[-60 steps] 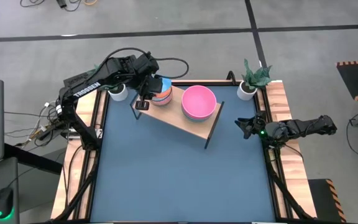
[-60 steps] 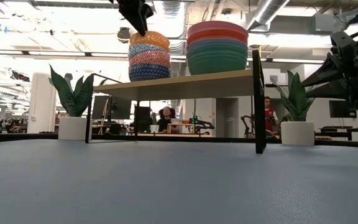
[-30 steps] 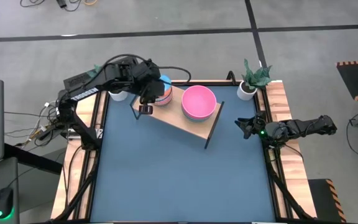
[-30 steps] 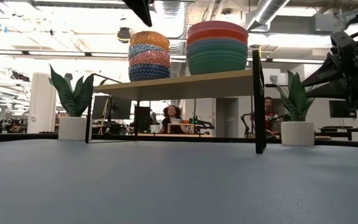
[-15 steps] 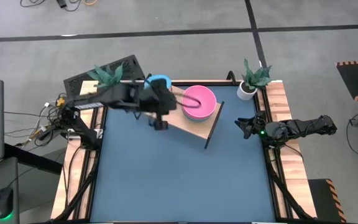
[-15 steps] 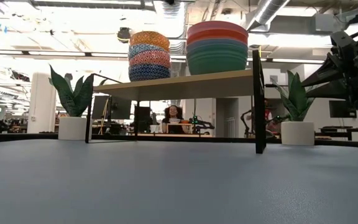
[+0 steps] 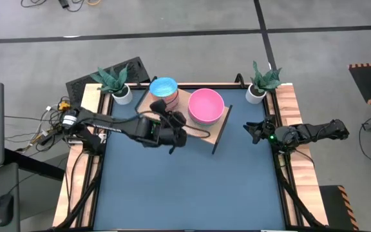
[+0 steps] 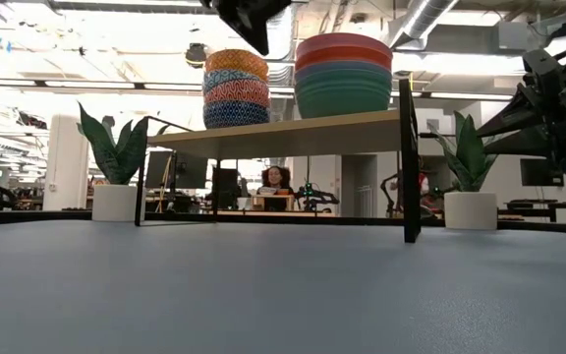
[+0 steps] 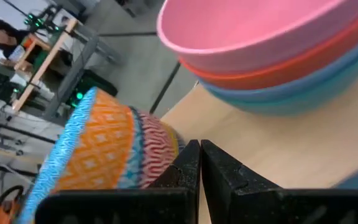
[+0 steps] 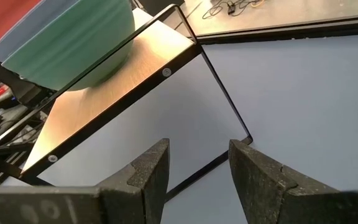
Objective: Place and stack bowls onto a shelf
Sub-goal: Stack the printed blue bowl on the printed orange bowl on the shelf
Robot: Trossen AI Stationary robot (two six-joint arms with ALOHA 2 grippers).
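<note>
The wooden shelf (image 7: 201,131) stands at the table's far middle. On it stand a stack of small patterned bowls (image 7: 164,89), light blue on top, and a stack of larger plain bowls (image 7: 206,106), pink on top; both also show in the low view (image 8: 236,88) (image 8: 344,77). My left gripper (image 7: 165,113) is shut and empty, just near-side of the small stack, pointing between the two stacks (image 9: 201,163). My right gripper (image 7: 251,132) waits open at the table's right edge, facing the shelf's right end (image 10: 197,163).
Two white pots with green plants stand at the far corners (image 7: 122,94) (image 7: 256,92). Wooden rails (image 7: 288,109) line the table's sides. The blue tabletop (image 7: 192,187) spreads out on the near side of the shelf. People sit in the room beyond (image 8: 275,180).
My left gripper has drawn back from above the small bowl stack toward the table's near edge and right. The arm now lies stretched high along the shelf's front, and the stack's light blue top is uncovered. The bowls have stayed in place.
</note>
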